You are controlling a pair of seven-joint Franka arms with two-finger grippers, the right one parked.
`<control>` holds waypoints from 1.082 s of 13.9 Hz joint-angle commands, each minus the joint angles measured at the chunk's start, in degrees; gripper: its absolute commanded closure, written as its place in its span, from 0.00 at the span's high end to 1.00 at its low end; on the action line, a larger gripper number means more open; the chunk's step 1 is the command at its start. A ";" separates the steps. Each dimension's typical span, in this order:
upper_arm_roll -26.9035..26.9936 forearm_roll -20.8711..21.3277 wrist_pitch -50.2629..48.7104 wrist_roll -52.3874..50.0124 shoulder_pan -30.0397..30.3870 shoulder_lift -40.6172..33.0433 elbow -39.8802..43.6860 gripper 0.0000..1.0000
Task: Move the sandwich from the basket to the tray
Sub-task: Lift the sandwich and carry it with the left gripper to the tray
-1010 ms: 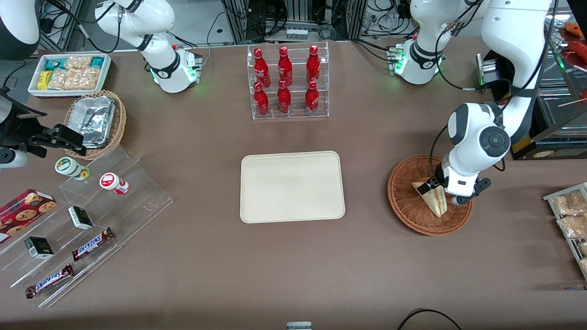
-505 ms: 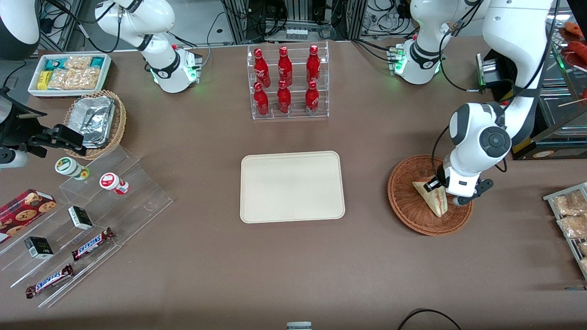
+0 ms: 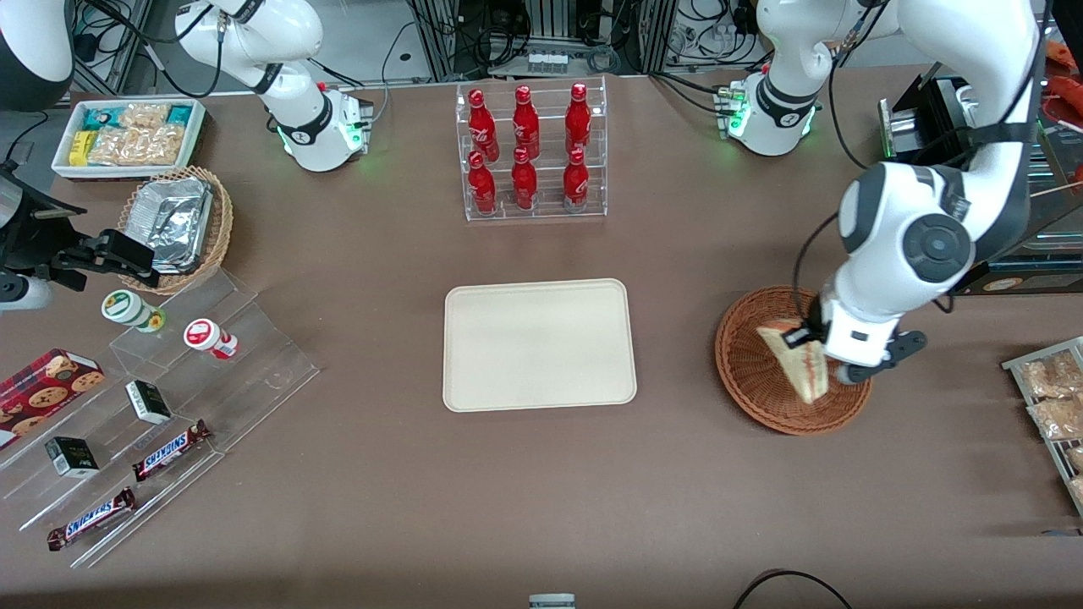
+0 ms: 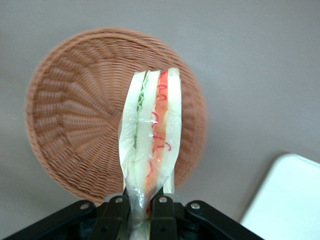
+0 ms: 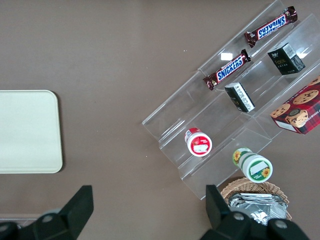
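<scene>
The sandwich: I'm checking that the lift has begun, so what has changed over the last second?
The tool, shut on the sandwich, has risen with the arm and tipped it up in the basket; a second ago it sat lower in the basket. The basket, the bare tray and the other items on the table have not moved.
</scene>
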 commanded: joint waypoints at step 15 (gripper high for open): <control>0.08 0.83 -4.26 -15.49 -30.77 33.14 37.20 0.00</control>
